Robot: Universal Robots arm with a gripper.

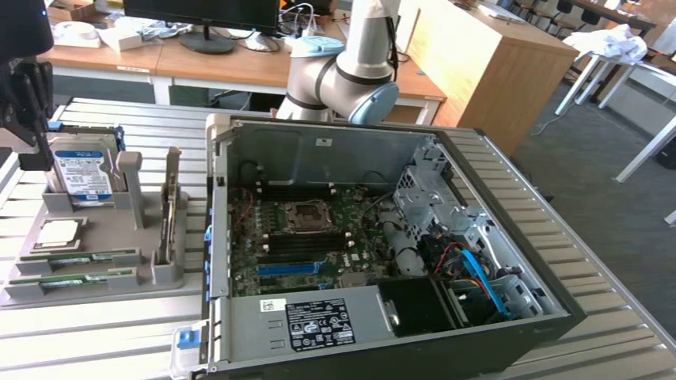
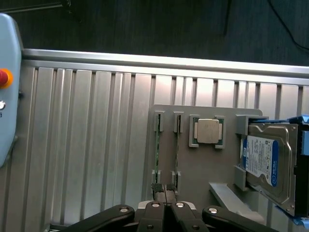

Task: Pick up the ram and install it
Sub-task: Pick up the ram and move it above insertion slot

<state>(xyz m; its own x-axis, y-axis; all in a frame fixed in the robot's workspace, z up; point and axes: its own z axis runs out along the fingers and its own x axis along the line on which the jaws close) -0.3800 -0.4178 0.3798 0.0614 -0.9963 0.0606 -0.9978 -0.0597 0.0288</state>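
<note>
the ram (image 1: 79, 257) stands on its long edge in a grey holder (image 1: 100, 226), with a second stick (image 1: 74, 279) just beside it and parallel; neither has been lifted; the same holder carries a cpu (image 1: 58, 232) and, further along, a hard drive (image 1: 85, 176) propped upright; the holder rests on the slatted desk (image 1: 106, 332), just beside the open case (image 1: 317, 150), on the exterior view's left; inside the case the motherboard (image 1: 306, 237) lies exposed; its memory slots (image 1: 301, 247) run beside the processor socket and look unfilled, though that is hard to be sure of; in the wrist view the jaws are closed on each other with nothing between them, poised above the holder over one end of the two sticks and apart from them; the arm (image 1: 354, 71) rises behind the case; judging by this, the work is at the approach to the pick, with nothing yet grasped or installed; a grasp would call for the jaws to part, line up across the thin board and come down without nudging the second stick or the holder's posts.
</note>
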